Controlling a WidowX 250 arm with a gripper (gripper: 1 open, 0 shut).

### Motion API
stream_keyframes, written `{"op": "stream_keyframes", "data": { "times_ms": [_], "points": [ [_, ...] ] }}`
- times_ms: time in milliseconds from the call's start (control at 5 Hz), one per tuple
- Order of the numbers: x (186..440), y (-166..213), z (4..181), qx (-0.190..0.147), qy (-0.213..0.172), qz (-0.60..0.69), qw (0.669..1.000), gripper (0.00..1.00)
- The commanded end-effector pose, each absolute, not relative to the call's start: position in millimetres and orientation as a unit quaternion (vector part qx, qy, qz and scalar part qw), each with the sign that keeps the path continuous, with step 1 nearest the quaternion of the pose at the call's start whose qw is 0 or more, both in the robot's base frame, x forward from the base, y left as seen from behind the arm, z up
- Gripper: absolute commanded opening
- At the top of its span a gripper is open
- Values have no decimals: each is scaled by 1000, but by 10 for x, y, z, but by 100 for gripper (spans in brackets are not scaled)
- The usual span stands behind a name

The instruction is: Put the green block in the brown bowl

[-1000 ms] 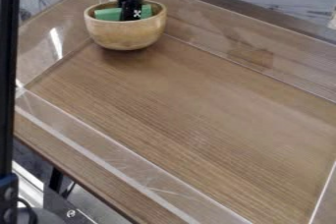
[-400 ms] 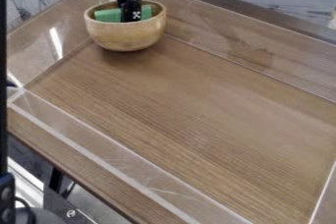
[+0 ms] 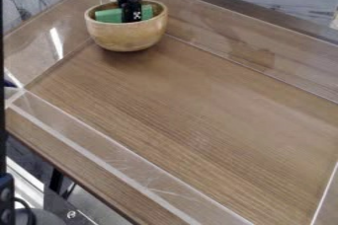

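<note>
With the gripper point(image 3: 130, 14) clamped on the green block point(image 3: 122, 15) directly beneath it, inside the brown bowl point(image 3: 126, 34), the best move is probably opening the jaws fully before lifting straight up.

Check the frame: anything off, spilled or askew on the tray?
Nothing stands out. The brown bowl sits upright near the tray's far left corner, the green block is inside it, and the hand reaches down into the bowl, shut on the block. No spill or damage is visible.
</note>
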State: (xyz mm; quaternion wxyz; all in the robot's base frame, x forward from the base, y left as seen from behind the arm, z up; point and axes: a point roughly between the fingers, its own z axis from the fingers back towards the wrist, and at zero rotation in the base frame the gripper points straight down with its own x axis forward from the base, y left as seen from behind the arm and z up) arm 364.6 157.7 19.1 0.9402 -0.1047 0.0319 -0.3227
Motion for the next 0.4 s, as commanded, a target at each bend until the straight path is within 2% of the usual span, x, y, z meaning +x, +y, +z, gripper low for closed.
{"op": "stream_keyframes", "data": {
  "times_ms": [0, 200],
  "points": [
    [3659, 1513, 9, -112, 30, -332, 936, 0],
    [3614, 1568, 9, -109, 33, -333, 936, 0]
  ]
}}
